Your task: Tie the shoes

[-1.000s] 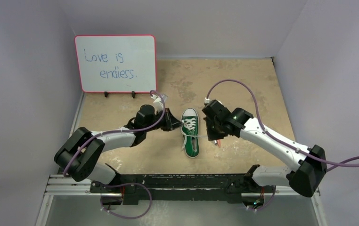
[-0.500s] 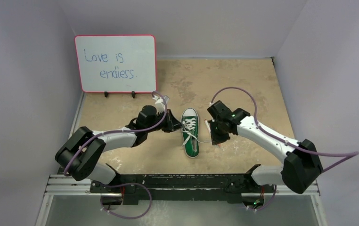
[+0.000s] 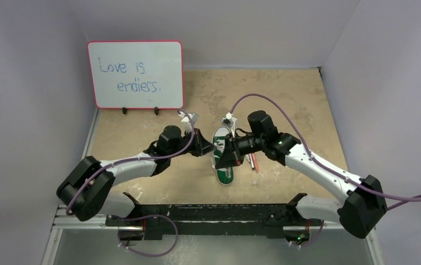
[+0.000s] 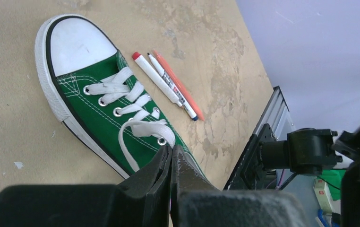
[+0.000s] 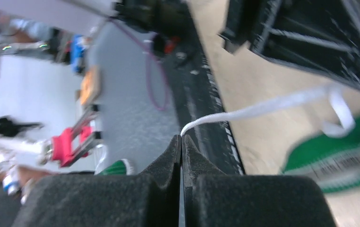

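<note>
**Green sneaker [image 4: 103, 109] gripped by its laces on both sides**

A whiteboard [image 3: 135, 74] stands far left. The left gripper [image 4: 171, 150] is pinched closed on a white lace [image 4: 138, 127] at the sneaker, which lies mid-table. The right gripper [image 5: 182, 138] is clamped on a lace end [image 5: 263, 107]. Pens [image 4: 167, 86] lie just right.

Pens [image 4: 168, 86] lie just right of the sneaker [image 4: 103, 116].
</note>
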You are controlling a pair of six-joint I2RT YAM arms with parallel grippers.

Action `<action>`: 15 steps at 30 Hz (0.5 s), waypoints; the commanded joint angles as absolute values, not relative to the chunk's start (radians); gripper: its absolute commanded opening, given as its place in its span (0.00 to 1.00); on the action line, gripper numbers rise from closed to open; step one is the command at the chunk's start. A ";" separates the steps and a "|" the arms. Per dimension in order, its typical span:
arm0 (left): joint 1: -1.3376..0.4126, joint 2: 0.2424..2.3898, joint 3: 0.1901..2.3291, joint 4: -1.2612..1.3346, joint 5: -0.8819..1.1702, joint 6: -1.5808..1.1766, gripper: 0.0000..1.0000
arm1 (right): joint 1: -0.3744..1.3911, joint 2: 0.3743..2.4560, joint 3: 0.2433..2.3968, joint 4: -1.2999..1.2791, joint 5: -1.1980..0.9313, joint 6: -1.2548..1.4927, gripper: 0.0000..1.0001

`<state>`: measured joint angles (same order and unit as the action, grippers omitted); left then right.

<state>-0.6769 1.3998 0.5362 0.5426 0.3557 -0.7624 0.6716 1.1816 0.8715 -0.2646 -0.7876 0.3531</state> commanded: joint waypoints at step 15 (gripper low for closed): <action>-0.764 1.435 0.490 0.677 0.312 -0.653 0.00 | 0.563 0.998 0.786 -0.251 -0.479 0.568 0.00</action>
<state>-0.7120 1.3899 0.4950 0.5022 0.3557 -0.6174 0.6064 1.0702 0.7799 -0.0761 -0.6949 0.5858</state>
